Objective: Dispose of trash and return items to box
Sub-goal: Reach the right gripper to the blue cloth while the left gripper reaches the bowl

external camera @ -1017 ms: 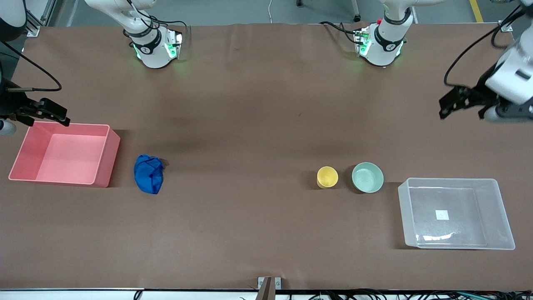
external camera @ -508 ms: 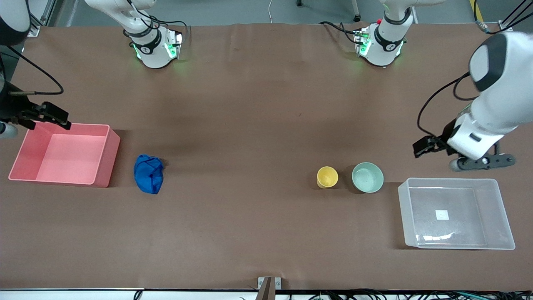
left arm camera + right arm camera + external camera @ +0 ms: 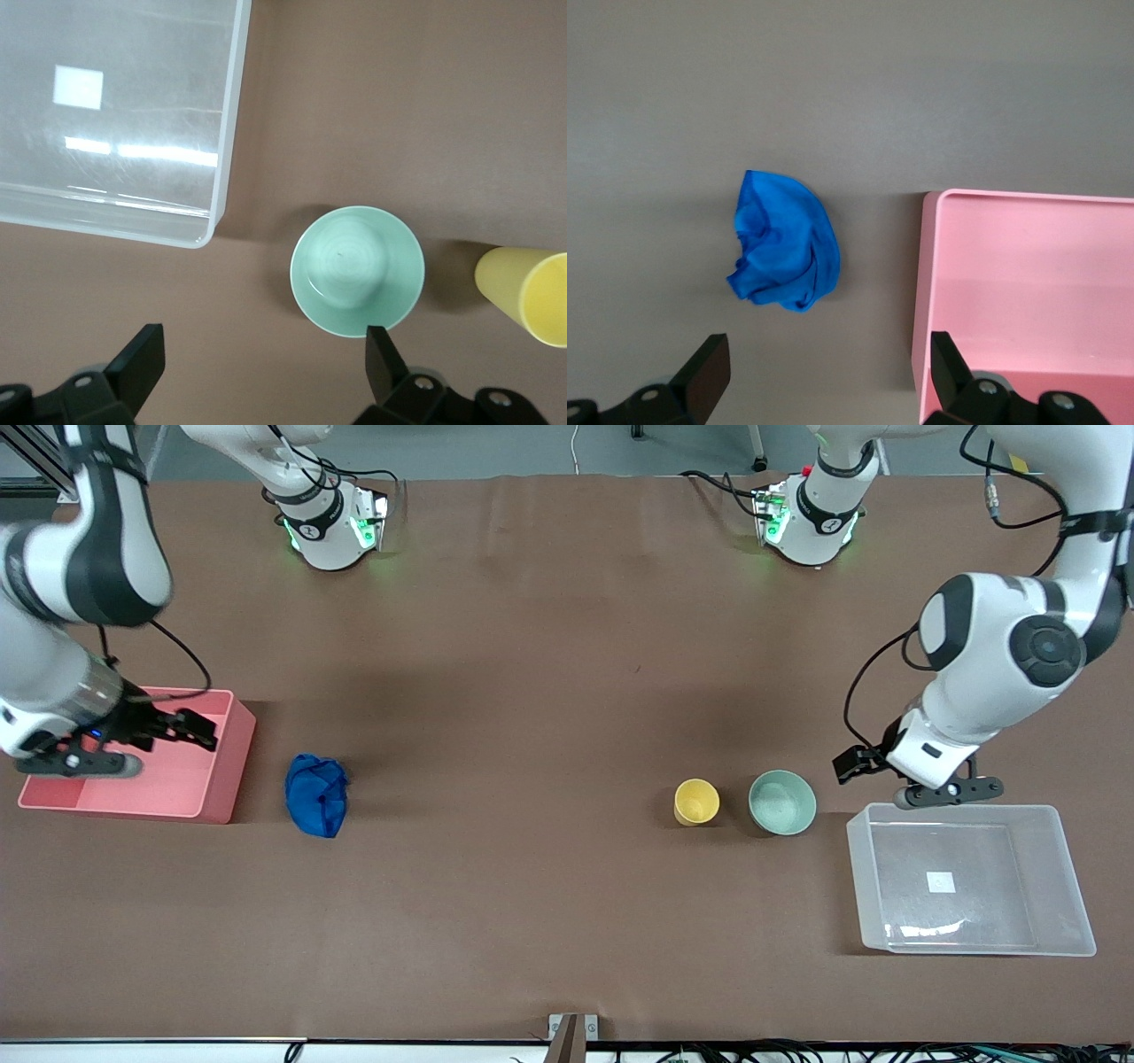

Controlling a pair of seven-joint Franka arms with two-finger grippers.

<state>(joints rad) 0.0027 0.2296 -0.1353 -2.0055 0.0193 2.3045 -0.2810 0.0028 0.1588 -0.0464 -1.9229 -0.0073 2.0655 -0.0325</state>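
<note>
Left gripper (image 3: 858, 765) up in the air, jaws spread wide and carrying nothing, hanging over bare table between the mint-green bowl (image 3: 782, 802) and the corner of the clear plastic tub (image 3: 970, 879). Its wrist view looks straight down past both fingertips (image 3: 383, 350) onto the bowl, with the yellow cup (image 3: 697, 802) just beside the bowl toward the right arm's end, and the tub with its white sticker (image 3: 941, 882) at the left arm's end. Bowl and cup both stand upright on the table, apart from each other, neither in the tub yet.

Over at the other end, the right gripper (image 3: 190, 729) is also wide open and empty, poised over the pink bin (image 3: 232, 757), at the wall nearest the blue wad (image 3: 316, 794). The wad lies on the table just beside that bin, not touching it.

Both arms look set for a first pick. For the left, my call: centre one finger inside the bowl's rim and one outside, come down square, and keep clear of the cup. For the right: slide out over the wad, drop onto its thickest lump and pinch deep, because soft wrinkled stuff may slip from a shallow grip.
</note>
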